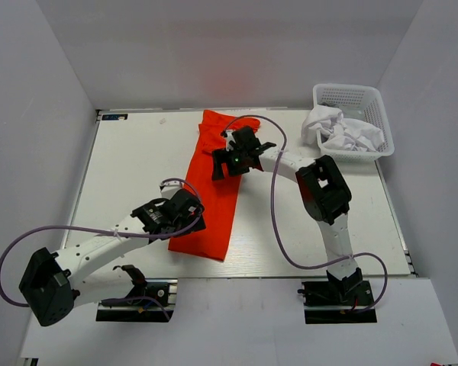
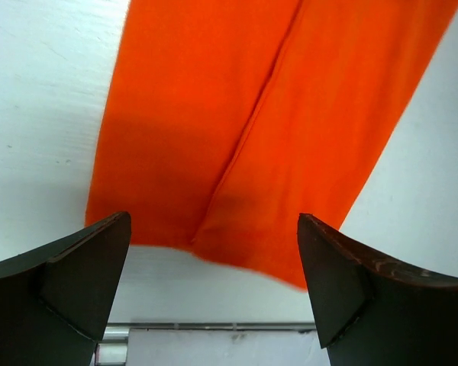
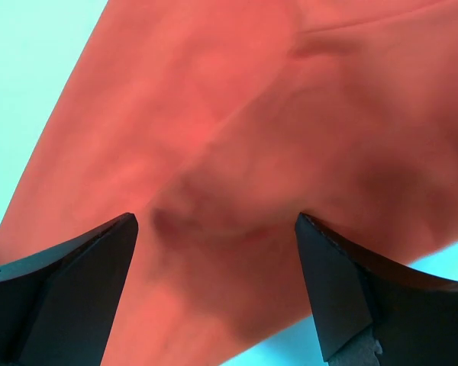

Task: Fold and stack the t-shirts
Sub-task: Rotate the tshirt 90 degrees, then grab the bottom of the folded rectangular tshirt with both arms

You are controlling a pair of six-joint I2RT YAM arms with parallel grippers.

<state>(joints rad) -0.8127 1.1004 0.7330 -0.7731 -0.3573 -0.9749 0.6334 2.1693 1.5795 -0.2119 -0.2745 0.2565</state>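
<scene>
The orange-red t-shirt lies folded into a long narrow strip down the middle of the table. My left gripper is open above its near left edge; the left wrist view shows the strip's near hem between my open fingers. My right gripper is open above the strip's far part; the right wrist view shows wrinkled red cloth under the open fingers. Crumpled white t-shirts sit in the basket.
A white plastic lattice basket stands at the table's far right corner. Purple cables loop from both arms over the table. The white table ends at a metal rail at the near edge.
</scene>
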